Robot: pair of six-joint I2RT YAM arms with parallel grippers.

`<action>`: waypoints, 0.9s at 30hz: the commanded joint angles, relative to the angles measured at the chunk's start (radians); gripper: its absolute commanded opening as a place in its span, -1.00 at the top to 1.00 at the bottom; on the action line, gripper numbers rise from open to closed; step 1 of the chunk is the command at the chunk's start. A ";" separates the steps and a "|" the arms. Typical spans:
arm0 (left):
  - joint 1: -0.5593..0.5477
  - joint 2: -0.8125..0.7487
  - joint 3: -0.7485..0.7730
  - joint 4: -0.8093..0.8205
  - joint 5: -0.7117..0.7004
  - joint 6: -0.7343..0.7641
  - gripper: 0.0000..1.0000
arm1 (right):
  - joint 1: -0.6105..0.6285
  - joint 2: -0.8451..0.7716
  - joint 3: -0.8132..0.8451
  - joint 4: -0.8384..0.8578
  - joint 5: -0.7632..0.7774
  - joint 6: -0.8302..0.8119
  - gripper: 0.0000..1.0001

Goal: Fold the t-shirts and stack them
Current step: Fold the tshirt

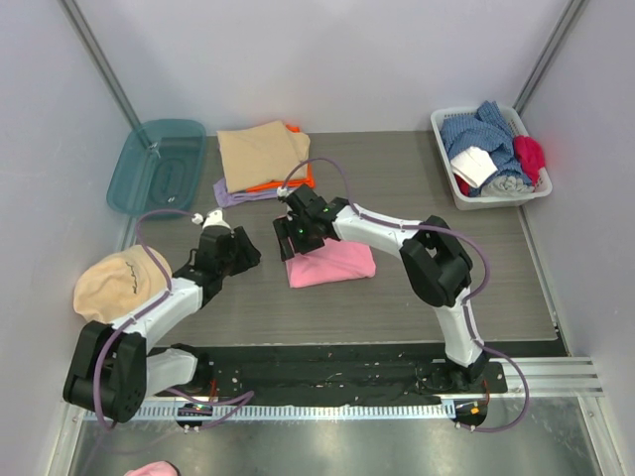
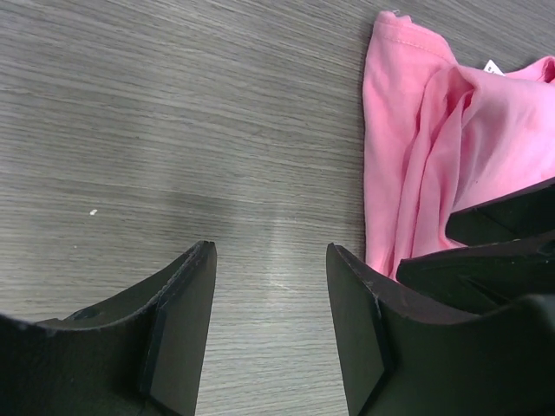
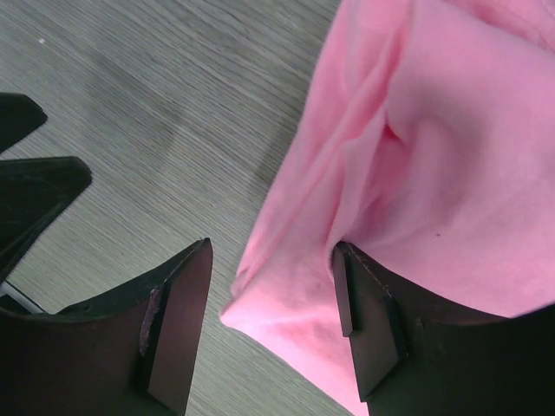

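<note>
Pink t-shirt is lying folded mid-tabletop. Left gripper is hovering open over the bare surface just left of it. Tan-topped stack is sitting further back. Right gripper is hanging open around the shirt's left edge, cloth maybe brushing one finger, kinda hard to tell.

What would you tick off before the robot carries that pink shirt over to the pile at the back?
1. Pink t-shirt folded: ok, roughly rectangular from above.
2. Left gripper empty: ok, open over bare table beside the shirt.
3. Right gripper clear of cloth: not ok, open, but the shirt's edge lies between the jaws.
4. Pile ready: ok, tan t-shirt on top, flat.
5. Pile squared up: not ok, orange t-shirt and lilac t-shirt stick out below.
</note>
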State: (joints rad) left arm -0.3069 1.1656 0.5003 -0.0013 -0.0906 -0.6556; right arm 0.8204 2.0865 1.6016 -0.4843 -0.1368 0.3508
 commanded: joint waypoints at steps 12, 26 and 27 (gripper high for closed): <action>0.009 -0.058 -0.028 0.006 0.005 -0.019 -0.15 | 0.043 0.113 0.120 -0.048 0.131 -0.003 -0.33; 0.009 -0.060 -0.026 0.004 0.002 -0.021 -0.15 | 0.059 0.141 0.078 -0.068 0.226 0.000 -0.22; 0.009 -0.061 -0.026 0.004 0.003 -0.022 -0.15 | 0.060 0.130 0.069 -0.045 0.227 0.002 -0.24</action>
State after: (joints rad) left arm -0.3050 1.1275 0.4744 -0.0093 -0.0860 -0.6735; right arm 0.8753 2.1925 1.7023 -0.5171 0.0422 0.3508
